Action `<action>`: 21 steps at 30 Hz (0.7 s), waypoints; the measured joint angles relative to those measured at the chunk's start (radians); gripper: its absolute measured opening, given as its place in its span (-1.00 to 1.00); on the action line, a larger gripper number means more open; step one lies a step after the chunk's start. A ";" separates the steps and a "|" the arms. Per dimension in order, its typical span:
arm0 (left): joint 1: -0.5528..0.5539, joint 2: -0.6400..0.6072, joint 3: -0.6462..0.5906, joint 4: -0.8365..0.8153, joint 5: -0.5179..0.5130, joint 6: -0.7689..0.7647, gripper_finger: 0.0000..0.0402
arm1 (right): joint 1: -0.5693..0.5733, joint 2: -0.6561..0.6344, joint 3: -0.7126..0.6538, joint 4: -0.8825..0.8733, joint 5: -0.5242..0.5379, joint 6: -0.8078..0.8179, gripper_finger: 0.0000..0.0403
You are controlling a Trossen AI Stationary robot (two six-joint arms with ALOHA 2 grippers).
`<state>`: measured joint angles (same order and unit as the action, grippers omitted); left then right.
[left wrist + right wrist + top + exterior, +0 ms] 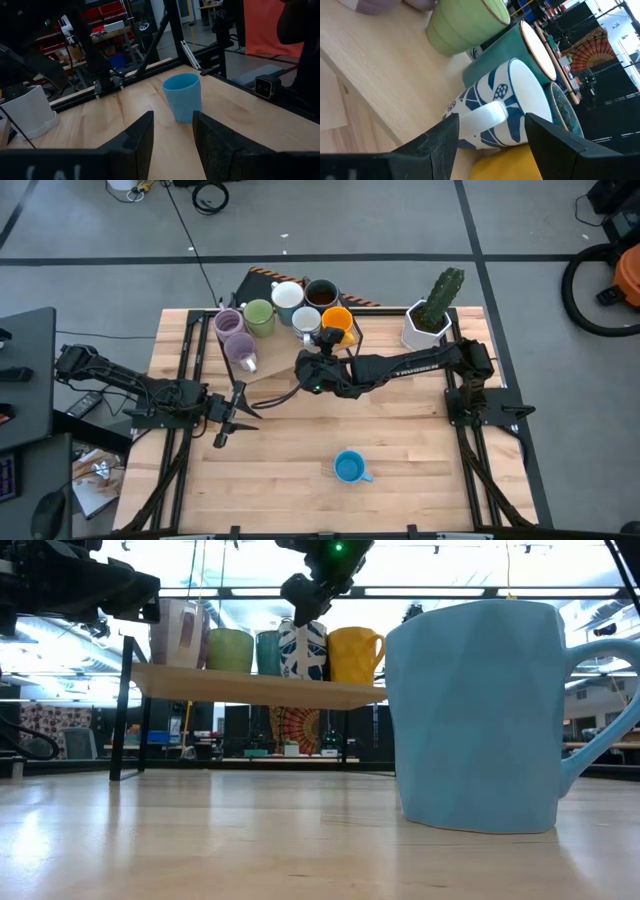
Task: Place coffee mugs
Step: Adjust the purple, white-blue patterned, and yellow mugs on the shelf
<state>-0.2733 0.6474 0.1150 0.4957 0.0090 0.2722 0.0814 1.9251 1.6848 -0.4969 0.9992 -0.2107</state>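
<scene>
While right claw point(487, 132) gapes, white-blue mug point(495, 112) sits between fingers, ungripped.

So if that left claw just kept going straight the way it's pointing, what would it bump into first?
Most likely the blue mug: it stands right ahead of the open left gripper, with bare table between them.

No text can be read — no labels, no numbers.
</scene>
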 joint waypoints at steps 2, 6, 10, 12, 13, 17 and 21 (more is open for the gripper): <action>0.000 0.000 0.000 0.000 0.000 0.000 -0.30 | 0.000 0.000 0.000 0.000 0.000 -0.006 0.15; 0.000 0.000 0.000 0.000 0.000 0.000 -0.30 | 0.000 0.000 0.000 0.000 0.000 -0.009 0.15; 0.000 0.000 0.000 0.000 0.000 0.000 -0.30 | 0.000 -0.009 0.000 0.002 0.024 -0.012 0.15; 0.000 0.000 0.000 0.000 0.000 0.000 -0.30 | 0.000 -0.014 0.000 -0.021 0.064 -0.013 0.15; 0.000 0.000 0.000 -0.001 0.000 0.000 -0.30 | 0.000 -0.016 0.000 -0.024 0.070 -0.009 0.15; 0.000 0.000 0.000 -0.002 0.000 0.000 -0.30 | 0.003 -0.023 0.000 -0.016 0.028 0.006 0.13; 0.000 0.000 0.000 0.000 0.000 0.000 -0.30 | 0.008 -0.018 0.000 0.086 -0.051 -0.068 0.09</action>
<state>-0.2733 0.6472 0.1150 0.4954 0.0090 0.2722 0.0896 1.9071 1.6852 -0.4110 0.9485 -0.2791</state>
